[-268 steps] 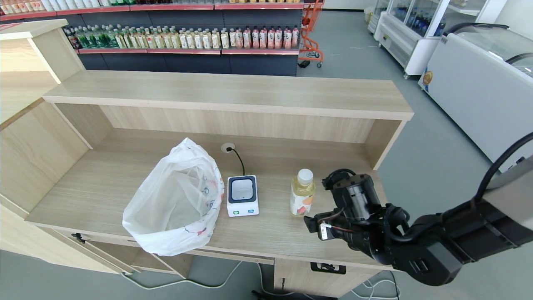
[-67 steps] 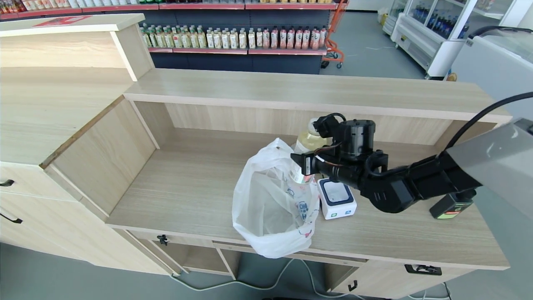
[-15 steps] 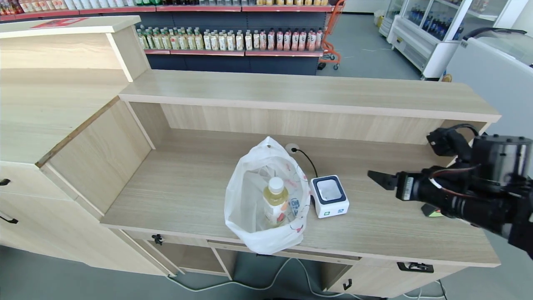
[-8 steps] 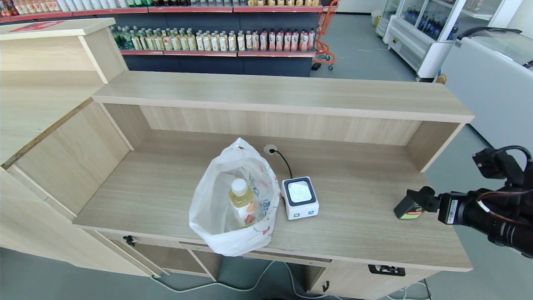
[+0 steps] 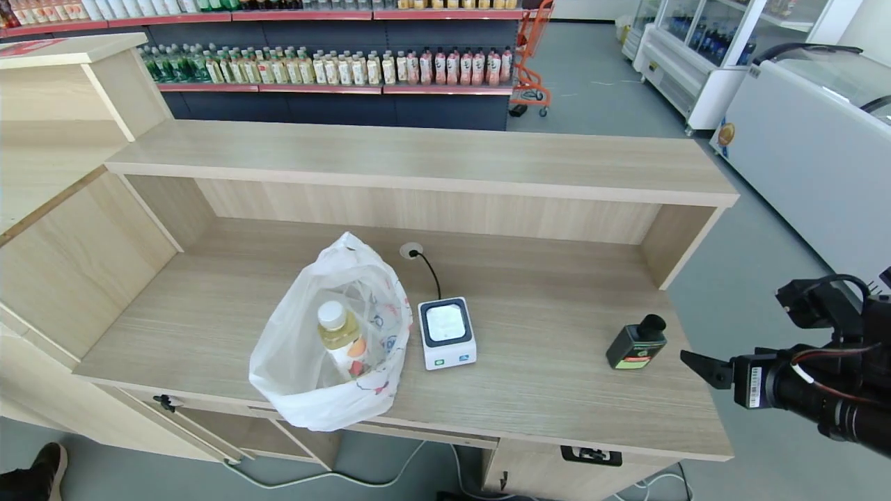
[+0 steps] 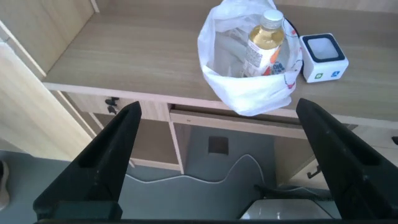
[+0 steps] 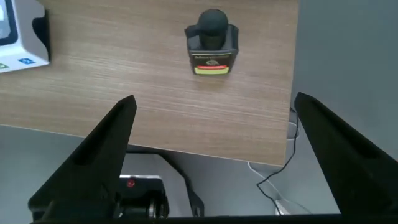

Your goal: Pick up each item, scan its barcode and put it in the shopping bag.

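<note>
Bottle (image 5: 339, 334) now in bag (image 5: 285, 348), right tool (image 7: 214, 106) withdrawn, empty

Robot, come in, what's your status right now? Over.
Left gripper and right gripper open, empty. Drink bottle in the bag. Dark bottle upright on counter near right gripper, not yet picked up. Nothing between them.

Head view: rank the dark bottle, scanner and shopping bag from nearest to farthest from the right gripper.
From the right gripper, open off the right end of the counter:
1. The dark bottle, near the counter's right edge.
2. The scanner, mid-counter.
3. The shopping bag, left of the scanner, holding the juice bottle.
</note>
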Tool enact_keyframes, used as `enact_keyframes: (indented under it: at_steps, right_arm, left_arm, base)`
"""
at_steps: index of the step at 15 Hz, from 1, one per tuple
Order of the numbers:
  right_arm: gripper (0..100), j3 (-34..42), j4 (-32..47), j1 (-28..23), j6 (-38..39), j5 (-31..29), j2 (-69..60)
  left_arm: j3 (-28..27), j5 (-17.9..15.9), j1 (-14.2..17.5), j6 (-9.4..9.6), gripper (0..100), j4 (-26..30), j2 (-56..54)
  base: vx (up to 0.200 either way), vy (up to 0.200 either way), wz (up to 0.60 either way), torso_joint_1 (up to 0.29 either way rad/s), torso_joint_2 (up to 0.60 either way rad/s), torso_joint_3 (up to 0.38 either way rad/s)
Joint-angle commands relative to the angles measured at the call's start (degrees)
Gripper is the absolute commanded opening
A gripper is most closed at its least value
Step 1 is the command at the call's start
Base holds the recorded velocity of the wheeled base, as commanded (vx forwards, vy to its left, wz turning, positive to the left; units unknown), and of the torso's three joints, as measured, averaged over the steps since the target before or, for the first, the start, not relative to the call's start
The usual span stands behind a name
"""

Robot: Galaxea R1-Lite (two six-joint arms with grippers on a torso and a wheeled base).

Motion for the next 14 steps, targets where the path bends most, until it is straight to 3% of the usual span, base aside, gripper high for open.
enact_keyframes:
  at_steps: [1,6,9,14]
  right_arm:
    - [100,0.32,0.01,0.12,-0.11,0.01,0.5]
    - [100,1.64,0.28,0.29,-4.59,0.01,1.29]
    - [100,2.17,0.45,-3.49,-17.77,-4.04,4.02]
    - [100,-1.79,0.37,-3.49,-19.44,-8.61,10.96]
  left_arm:
    - [0.0,0.0,0.0,-0.04,100,-0.06,-0.02]
    - [0.0,0.0,0.0,0.04,100,0.02,-0.02]
    - [0.0,0.0,0.0,0.04,100,0.02,-0.02]
    - [0.0,0.0,0.0,0.04,100,0.02,-0.02]
  base:
    - [0.0,-0.2,0.0,-0.002,0.01,0.007]
    - [0.0,0.0,0.0,0.0,0.0,0.0]
    - [0.0,0.0,0.0,0.0,0.0,0.0]
    - [0.0,0.0,0.0,0.0,0.0,0.0]
